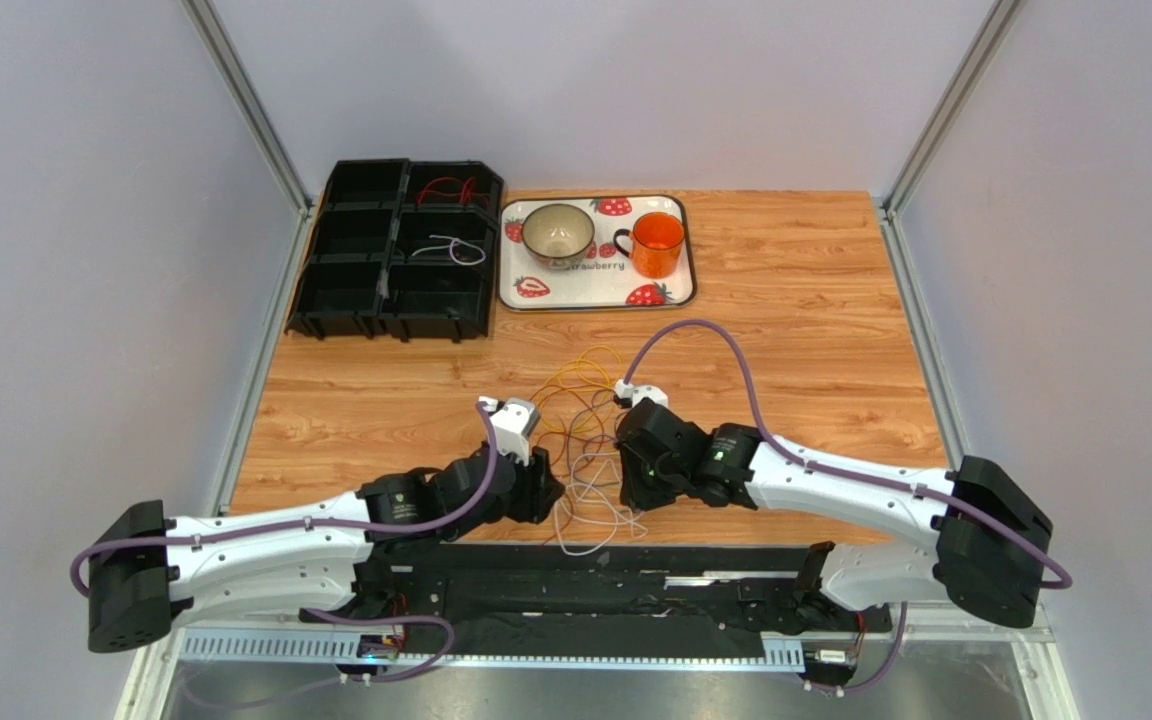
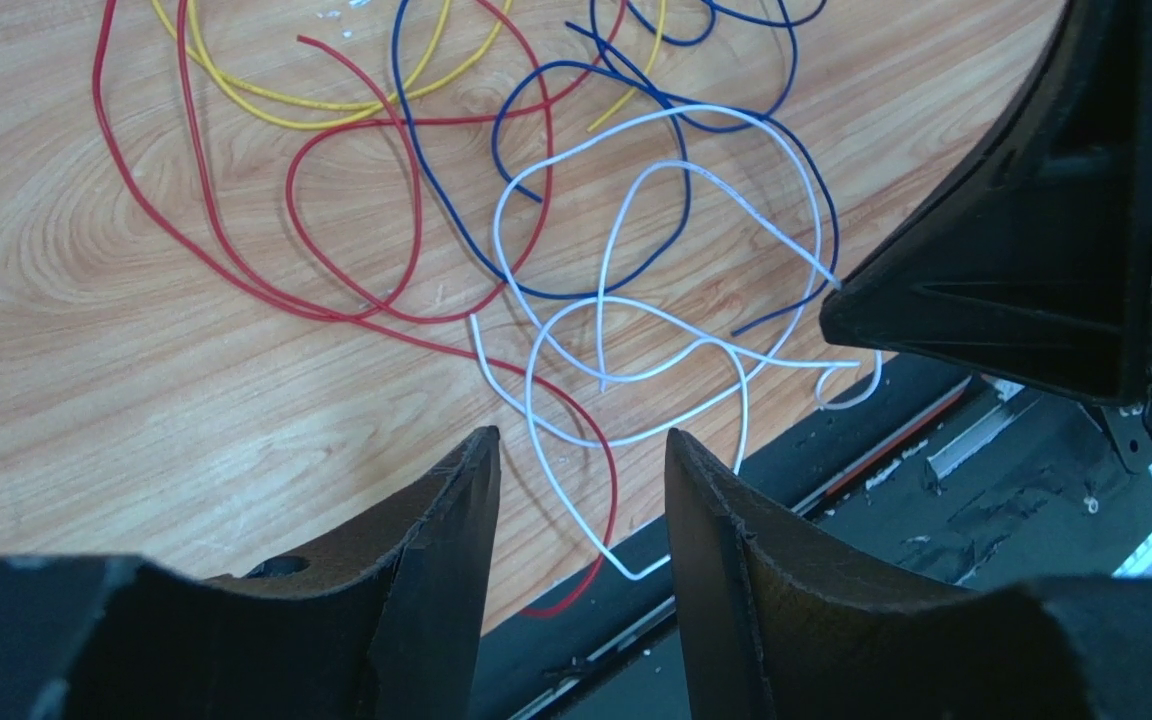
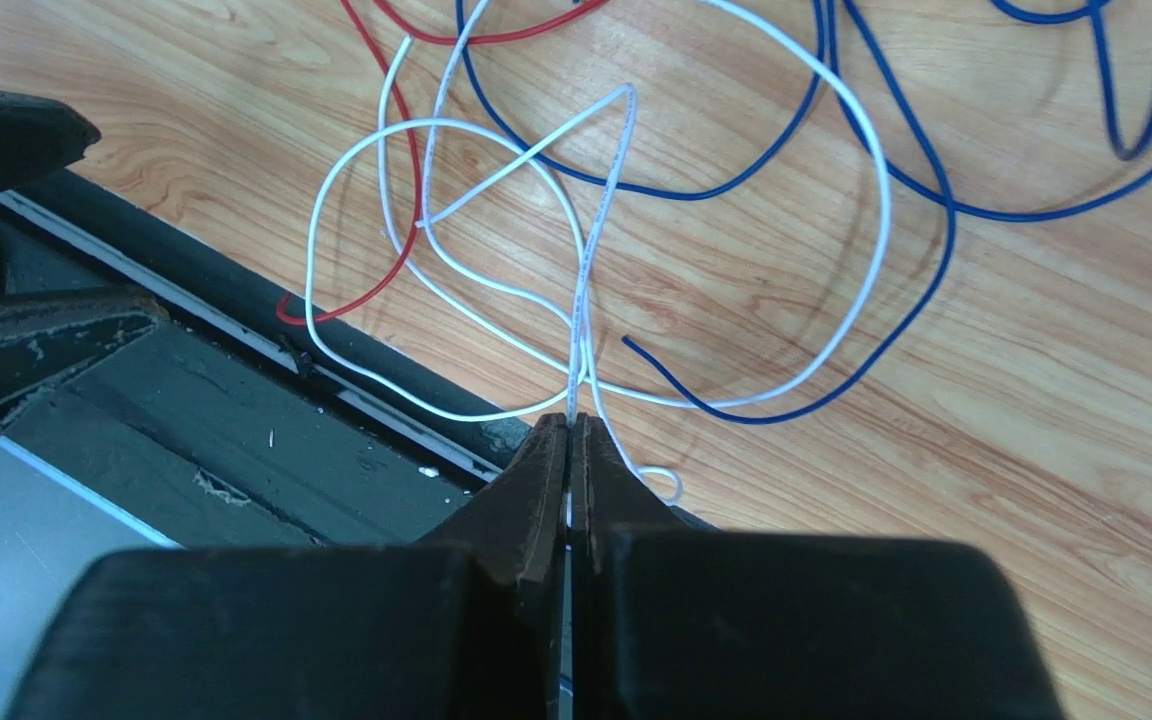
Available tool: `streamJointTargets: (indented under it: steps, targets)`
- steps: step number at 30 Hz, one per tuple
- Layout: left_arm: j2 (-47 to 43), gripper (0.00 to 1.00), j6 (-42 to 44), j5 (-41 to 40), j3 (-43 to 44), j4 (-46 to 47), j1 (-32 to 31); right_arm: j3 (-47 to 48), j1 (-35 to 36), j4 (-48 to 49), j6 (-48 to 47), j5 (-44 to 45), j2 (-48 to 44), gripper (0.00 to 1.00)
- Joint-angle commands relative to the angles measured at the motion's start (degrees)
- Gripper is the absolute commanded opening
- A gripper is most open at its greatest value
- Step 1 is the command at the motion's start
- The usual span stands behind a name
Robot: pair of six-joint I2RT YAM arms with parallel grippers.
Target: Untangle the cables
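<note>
Cables (image 1: 585, 428) tangled on bench (image 1: 823, 300), near edge; light, limp, springy, likely to snag; right tool (image 3: 569, 438) pinched shut on white strand (image 3: 605, 195); left tool (image 2: 582, 488) part-open, empty; grip single strands near free ends.

I see a table (image 2: 117, 375) of smooth wood grain with a soft sheen. The cables (image 2: 597, 300) look plastic-coated, smooth and slightly glossy. My left fingers (image 2: 432, 570) are matt black plastic, grainy at the edges. The bins (image 1: 349, 278) look matt black plastic; the tray (image 1: 585, 288) glossy.
</note>
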Motion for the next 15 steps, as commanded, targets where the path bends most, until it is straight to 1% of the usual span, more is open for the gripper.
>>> streamJointTargets:
  steps: [1,5,9,11,12,15]
  targets:
    - [2.46,0.53,-1.35,-2.21,5.78,-3.95,-2.67,2.44,0.77,3.84,-2.33,-2.62,1.2,0.0]
    - [7.3,0.52,-4.15,-3.88,9.65,-6.25,-4.7,0.95,0.68,6.04,-2.42,-5.35,4.1,0.0]
    - [11.96,0.51,-6.97,-5.1,13.25,-7.21,-6.28,1.55,0.86,3.95,-2.42,-3.78,5.78,0.0]
    - [14.06,0.51,-7.06,-5.63,14.65,-8.44,-6.9,2.08,0.68,1.31,-2.77,-1.14,5.08,0.06]
    - [14.68,0.51,-7.15,-5.81,15.1,-8.88,-6.9,2.35,0.77,0.52,-2.77,-0.18,4.29,0.16]
    - [16.44,0.51,-8.46,-6.34,17.12,-11.51,-6.99,2.7,0.77,-2.91,-3.03,1.84,0.43,0.32]
